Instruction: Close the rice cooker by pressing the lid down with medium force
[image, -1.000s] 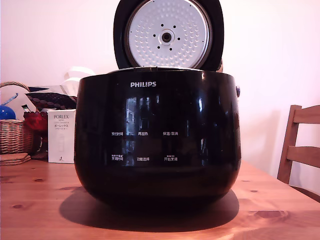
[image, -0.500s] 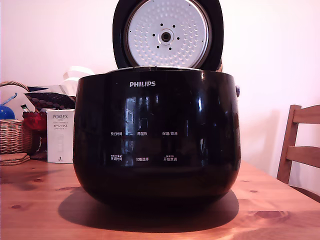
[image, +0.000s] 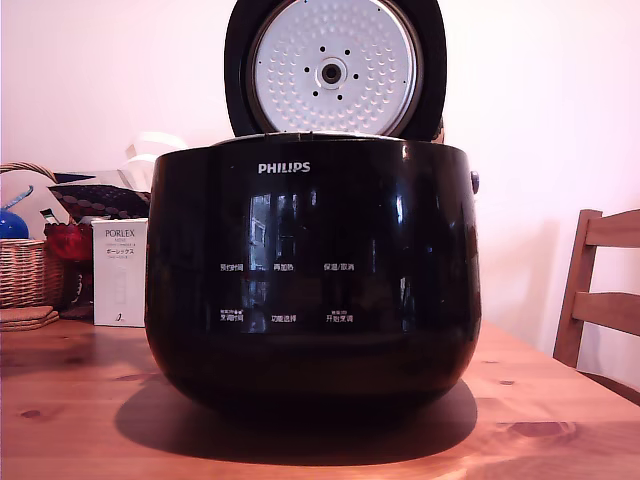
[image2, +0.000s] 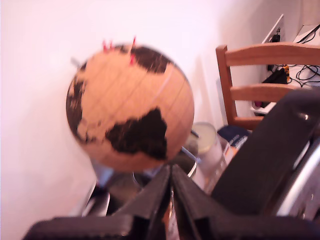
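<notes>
Exterior view, left to right: wicker basket (image: 28, 272) far left on wooden surface (image: 70, 400), white PORLEX box (image: 120, 272) beside it. Your rice cooker (image: 312, 270) centre, near camera; lid (image: 335, 68) stands upright, open, silver underside facing you. Wooden chair (image: 600, 290) far right. Wrist view: jaws pressed together, empty, gripper (image2: 171, 172) pointing at cork globe (image2: 130, 107).
</notes>
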